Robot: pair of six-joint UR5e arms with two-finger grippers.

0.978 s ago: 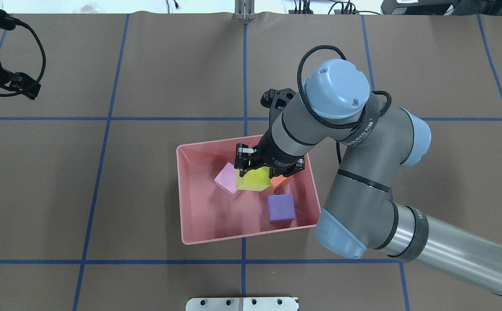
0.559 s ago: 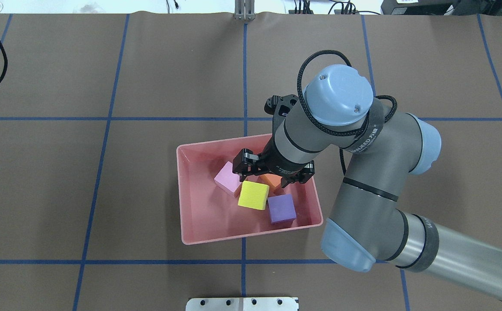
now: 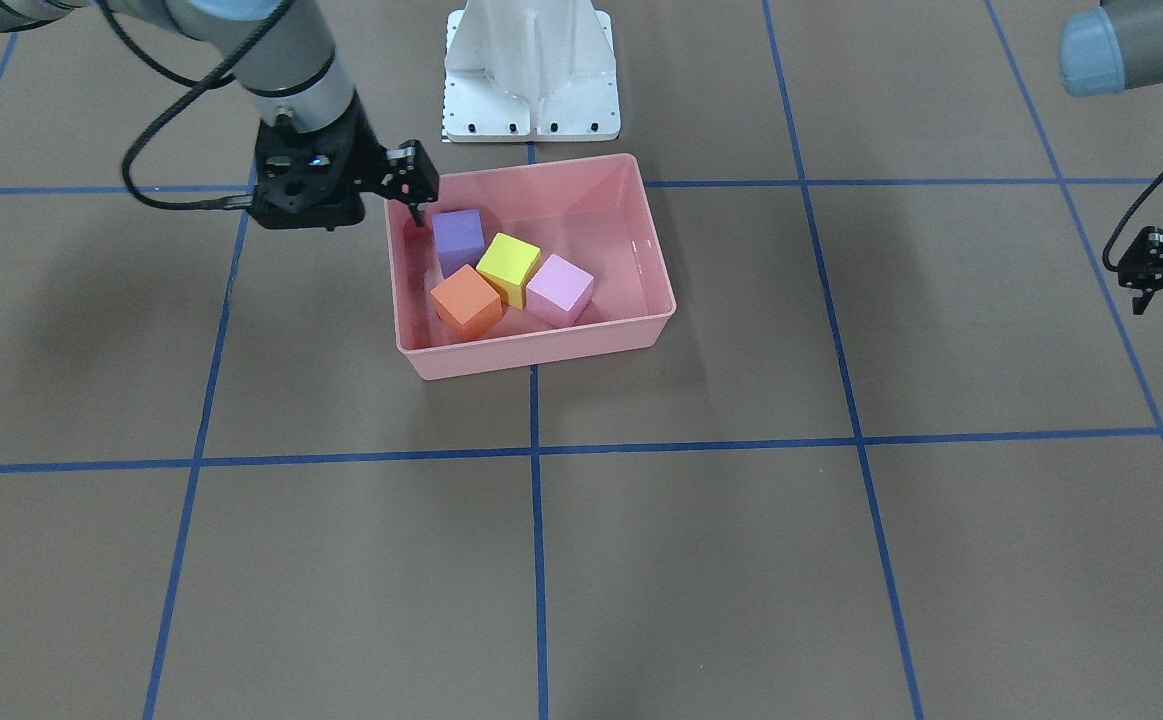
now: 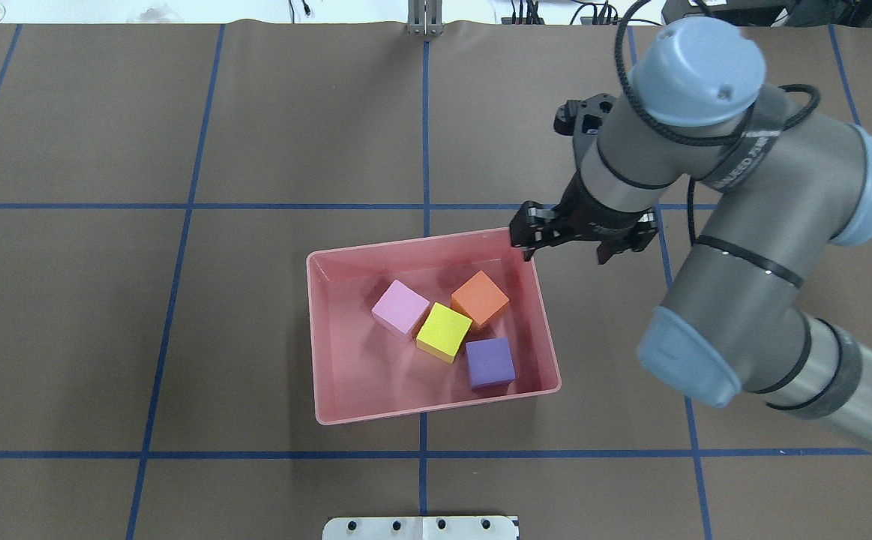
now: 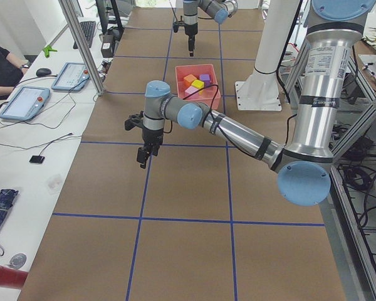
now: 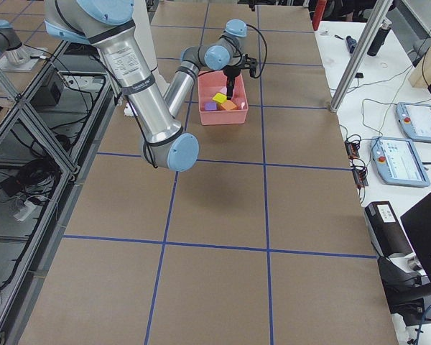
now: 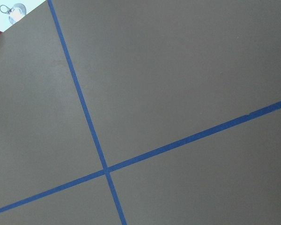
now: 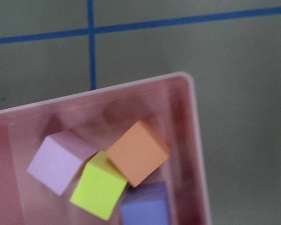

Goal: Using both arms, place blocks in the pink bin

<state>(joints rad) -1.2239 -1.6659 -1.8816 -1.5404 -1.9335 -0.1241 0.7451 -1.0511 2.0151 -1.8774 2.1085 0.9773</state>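
The pink bin (image 4: 321,352) stands at the table's middle. Inside lie the light pink-lilac block (image 4: 401,309), yellow block (image 4: 444,331), orange block (image 4: 480,298) and purple block (image 4: 490,361), touching one another. My right gripper (image 4: 564,251) is open and empty, raised above the bin's far right corner. The right wrist view looks down on that corner (image 8: 189,82) and the blocks. My left gripper (image 3: 1156,270) hangs far off to the side over bare table, cut by the front view's edge. Its visible finger is splayed out, so it looks open and empty.
The white base pedestal (image 3: 531,70) stands just behind the bin on the robot's side. Blue tape lines (image 4: 426,135) cross the brown table cover. A side table with tablets (image 5: 69,75) and a seated person lies beyond the far edge.
My right gripper let go of the yellow block, which now lies in the bin. It then rose and drew back to the far right. The left gripper left the overhead view.
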